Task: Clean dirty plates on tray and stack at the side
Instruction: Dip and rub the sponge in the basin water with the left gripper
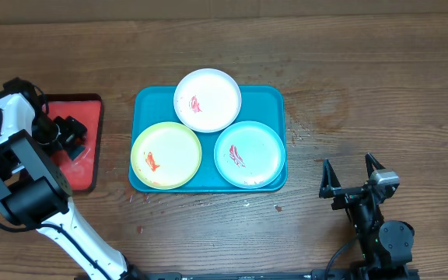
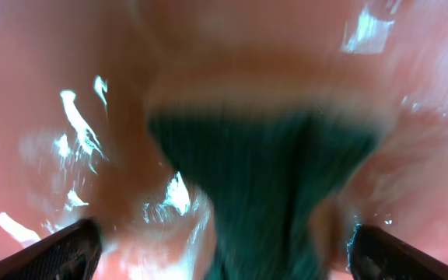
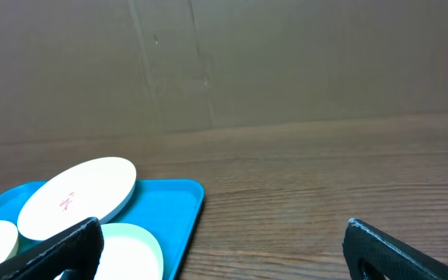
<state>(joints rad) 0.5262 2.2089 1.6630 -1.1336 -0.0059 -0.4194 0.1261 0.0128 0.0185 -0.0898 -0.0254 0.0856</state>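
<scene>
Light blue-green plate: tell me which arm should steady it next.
Right, probably. The right gripper stands open to the right of the tray, nearest the light blue-green plate. The left gripper is down over the red tray, beyond the yellow-green plate.

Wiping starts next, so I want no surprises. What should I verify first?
1. White plate, yellow-green plate and blue-green plate on the teal tray: ok.
2. Red smear visible on each: ok.
3. Left gripper gripping a wiper: not ok; open over the red tray, blurred green thing between its fingers.
4. Right gripper open, off the tray: ok.
</scene>
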